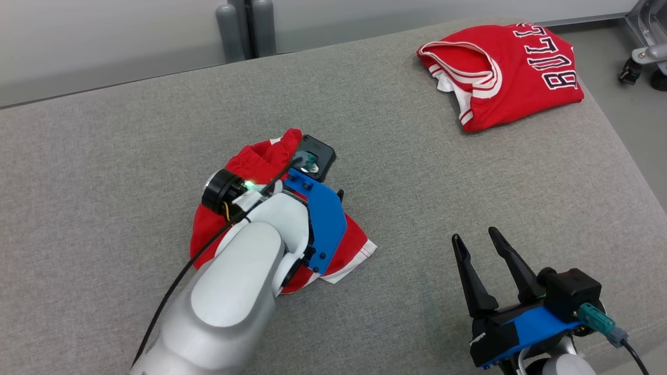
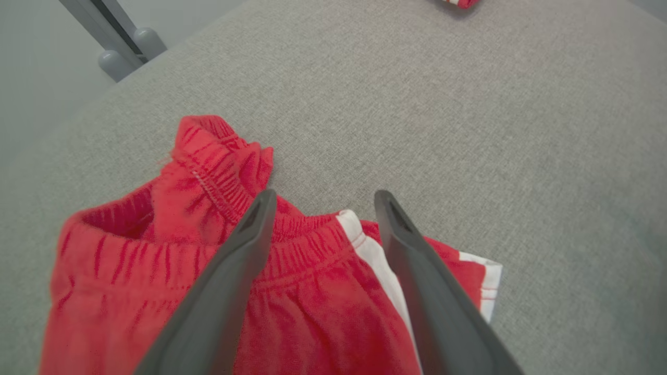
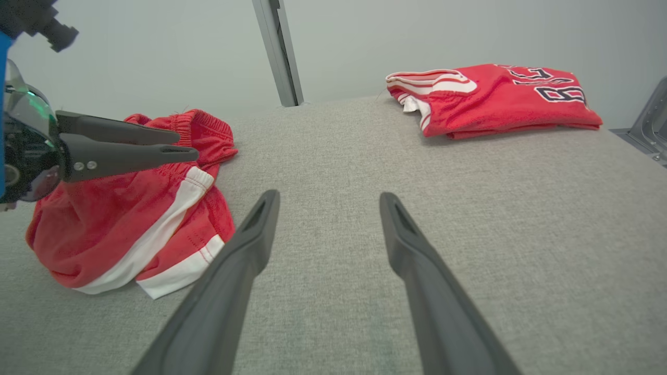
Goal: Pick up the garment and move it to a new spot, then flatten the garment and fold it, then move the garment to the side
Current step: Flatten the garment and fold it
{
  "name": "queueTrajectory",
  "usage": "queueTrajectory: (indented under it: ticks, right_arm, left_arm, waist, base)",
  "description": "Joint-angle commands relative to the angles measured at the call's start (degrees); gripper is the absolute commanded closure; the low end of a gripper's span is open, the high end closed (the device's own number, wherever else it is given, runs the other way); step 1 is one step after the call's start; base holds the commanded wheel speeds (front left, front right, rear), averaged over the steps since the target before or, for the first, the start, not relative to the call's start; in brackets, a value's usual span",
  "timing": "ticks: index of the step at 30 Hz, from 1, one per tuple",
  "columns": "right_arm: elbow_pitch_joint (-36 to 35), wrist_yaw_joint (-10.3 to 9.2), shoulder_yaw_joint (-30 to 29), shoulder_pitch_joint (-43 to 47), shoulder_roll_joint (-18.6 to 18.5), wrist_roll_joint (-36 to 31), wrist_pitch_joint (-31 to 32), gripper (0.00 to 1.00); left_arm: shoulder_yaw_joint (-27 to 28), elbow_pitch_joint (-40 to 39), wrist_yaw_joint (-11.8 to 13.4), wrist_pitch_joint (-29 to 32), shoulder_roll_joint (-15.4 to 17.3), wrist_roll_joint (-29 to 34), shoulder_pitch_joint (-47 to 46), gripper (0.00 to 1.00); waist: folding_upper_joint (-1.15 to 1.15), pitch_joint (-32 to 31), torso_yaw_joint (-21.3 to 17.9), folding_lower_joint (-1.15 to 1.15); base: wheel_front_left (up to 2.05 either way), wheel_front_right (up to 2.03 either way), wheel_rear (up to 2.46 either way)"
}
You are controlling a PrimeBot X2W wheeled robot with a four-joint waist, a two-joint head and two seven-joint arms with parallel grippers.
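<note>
The garment point(image 1: 211, 234) is a pair of red shorts with white side stripes, lying crumpled on the grey table at centre left. In the head view my left wrist point(image 1: 318, 208) covers much of it. The left gripper point(image 2: 323, 200) is open just over the elastic waistband point(image 2: 292, 245), one finger on each side of the white stripe, with nothing between them. From the right wrist view the left gripper point(image 3: 185, 146) reaches across the top of the shorts point(image 3: 114, 229). My right gripper point(image 1: 475, 234) stands open and empty over bare cloth at lower right, its fingers point(image 3: 250, 234) pointing up the table.
A folded red jersey point(image 1: 510, 73) with dark lettering lies at the back right corner of the table point(image 1: 417, 172). The table's right edge runs close to it. A metal stand on castors point(image 1: 643, 57) is beyond that edge. Grey posts point(image 1: 245, 28) rise behind the far edge.
</note>
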Motion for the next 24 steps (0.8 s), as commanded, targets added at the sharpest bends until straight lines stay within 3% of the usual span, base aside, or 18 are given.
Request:
queueTrajectory:
  ticks: [1, 11, 18, 19, 24]
  right_arm:
    - [0.15, 0.02, -0.10, -0.82, -0.10, 0.17, -0.37, 0.00]
    - [1.45, 0.03, 1.08, -1.87, -0.09, 1.56, -1.43, 0.00]
    - [2.19, 0.03, 1.50, -2.32, -0.10, 2.21, -2.34, 0.00]
    - [2.29, 0.03, 1.40, -2.40, -0.09, 2.32, -2.37, 0.00]
    - [2.80, 0.03, 0.77, -2.39, -0.09, 2.15, -2.80, 0.00]
  left_arm:
    - [-0.07, 0.02, -0.11, 0.18, 0.05, 0.50, -1.07, 0.00]
    - [-7.46, 1.40, -2.25, 13.18, 2.60, -0.16, -2.71, 0.00]
    - [-12.77, 3.65, -2.69, 18.41, 5.48, 0.02, -3.20, 0.00]
    - [-12.85, 3.32, -2.71, 17.55, 5.61, -0.38, -3.24, 0.96]
    - [-11.52, 1.77, -2.07, 11.62, 5.65, -1.03, -4.78, 1.00]
  waist:
    - [-0.01, 0.02, -0.04, -0.01]
    - [-0.01, 0.51, -1.38, -0.01]
    - [-0.01, 1.58, -2.62, -0.01]
    - [-0.01, 1.67, -2.71, -0.01]
    - [-0.01, 1.70, -2.28, -0.01]
  base:
    - [0.00, 0.00, 0.00]
    - [0.00, 0.00, 0.00]
    - [0.00, 0.00, 0.00]
    - [0.00, 0.00, 0.00]
    - [0.00, 0.00, 0.00]
